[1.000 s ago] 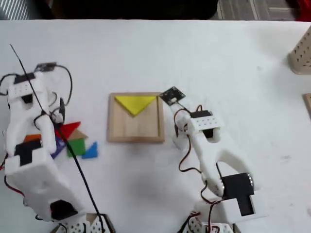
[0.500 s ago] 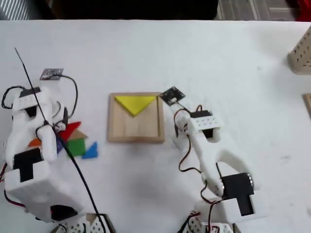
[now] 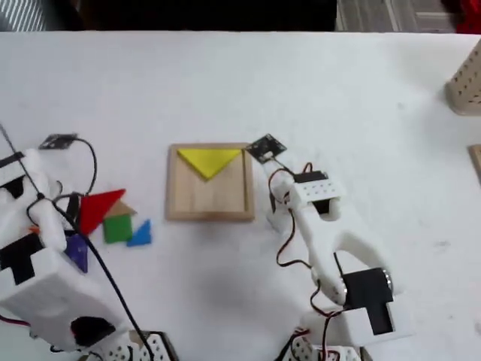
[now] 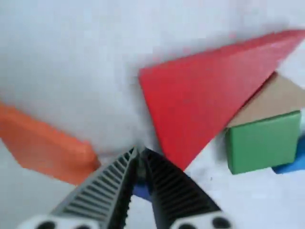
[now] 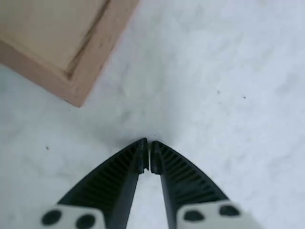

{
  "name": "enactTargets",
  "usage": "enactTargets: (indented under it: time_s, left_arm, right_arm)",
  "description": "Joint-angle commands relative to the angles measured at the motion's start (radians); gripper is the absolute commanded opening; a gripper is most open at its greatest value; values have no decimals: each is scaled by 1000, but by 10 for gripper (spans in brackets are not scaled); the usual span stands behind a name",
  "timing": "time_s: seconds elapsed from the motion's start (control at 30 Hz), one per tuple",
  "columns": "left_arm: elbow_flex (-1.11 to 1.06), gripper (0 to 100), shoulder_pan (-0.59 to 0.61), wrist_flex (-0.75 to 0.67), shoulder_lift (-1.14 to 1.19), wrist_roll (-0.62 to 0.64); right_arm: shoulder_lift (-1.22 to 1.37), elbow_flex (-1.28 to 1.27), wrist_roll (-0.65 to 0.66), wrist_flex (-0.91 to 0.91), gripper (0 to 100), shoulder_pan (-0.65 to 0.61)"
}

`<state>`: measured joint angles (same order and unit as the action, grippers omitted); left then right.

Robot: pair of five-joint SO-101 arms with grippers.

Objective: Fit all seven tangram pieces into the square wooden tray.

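Your square wooden tray [image 3: 209, 201] lies flat in the middle of the white bench [image 3: 338, 90], its walls square to the bench edges. One flat yellow triangle piece [image 3: 209, 160] sits inside it. The triangle's long edge runs along the 12 o'clock wall and its apex points to 6 o'clock. Bare wood floor shows from there to the 6 o'clock wall.

At the tray's 9 o'clock, past a strip of bare bench, the loose pieces are bunched together. The large red triangle piece [image 3: 98, 208] has its long edge running from about 2 o'clock to 8 o'clock, with its sharp tip toward the tray. A tan wooden piece [image 3: 124, 209] touches it at 4 o'clock, and a green square piece [image 3: 117, 229] touches the tan one at 6 o'clock. A small blue triangle piece [image 3: 141, 235] lies just beside the green square at 4 o'clock. A purple piece [image 3: 77, 252] lies at the red triangle's 7 o'clock, partly under the left arm.

Your left hand [image 4: 139, 155] has its fingers together, tips low between an orange piece [image 4: 45, 148] and the red triangle. Your right hand [image 5: 147, 155] also has its fingers together, over bare bench just off a tray corner. Its arm stands close at the tray's 3 o'clock.
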<state>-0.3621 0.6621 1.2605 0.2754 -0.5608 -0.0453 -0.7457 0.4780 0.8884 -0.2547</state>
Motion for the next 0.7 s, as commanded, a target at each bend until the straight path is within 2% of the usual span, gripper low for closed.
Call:
enactTargets:
  time_s: [0.0, 0.27, 0.37, 0.53, 0.6, 0.67]
  left_arm:
    - [6, 20, 39, 87, -25, -64]
    - [-52, 20, 30, 94, -306, -20]
    - [-124, 31, -25, 84, -452, 2]
    - [-227, 185, -110, 14, -568, 124]
    - [-253, 229, -119, -35, -570, 110]
    - [-284, 232, -119, -100, -568, 57]
  right_arm:
    - [-24, -2, 11, -10, 19, -22]
    - [-24, -2, 11, -10, 19, -22]
    - [-24, -2, 11, -10, 19, -22]
    - [-24, -2, 11, -10, 19, -22]
    - [-24, -2, 11, -10, 19, -22]
    - [-24, -2, 11, -10, 19, -22]
